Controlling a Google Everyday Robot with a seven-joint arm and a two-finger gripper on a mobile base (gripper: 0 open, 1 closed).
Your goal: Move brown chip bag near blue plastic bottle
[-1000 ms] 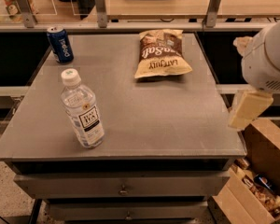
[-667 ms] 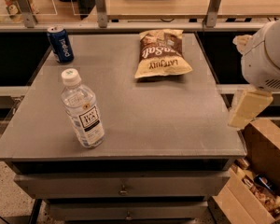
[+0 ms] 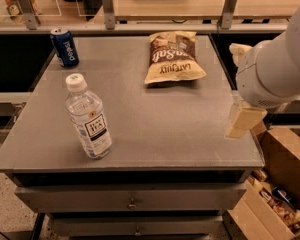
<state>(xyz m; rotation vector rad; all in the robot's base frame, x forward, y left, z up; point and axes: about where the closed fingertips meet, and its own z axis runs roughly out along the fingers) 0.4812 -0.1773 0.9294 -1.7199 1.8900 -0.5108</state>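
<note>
"Blue soda can (image 3: 65,46) at the far left corner of the grey table (image 3: 155,129), and that one is not ours. Nearer the front stands the blue plastic bottle (image 3: 88,118), upright with its cap on. Where is the bag?"

"The brown chip bag (image 3: 174,58) lies flat toward the back, right of centre and well apart from the bottle. I'd judge it light, soft and crinkly, puffed with air, with fragile chips inside. A hard squeeze across the middle could crush them, and the film looks slippery."

"So where would you take hold?"

"Probably at a crimped end seam or a pinched corner. The film is doubled there and nothing inside gets broken."

"And the gripper (image 3: 245,121)?"

"It hangs at the table's right edge, to the right of the bag and nearer the front, touching nothing. It is open."

"What differs from a second ago?"

"The arm has shifted left, in toward the table, so the gripper now sits over the edge and not just outside it. The can, bottle and bag lie where they were."
</note>
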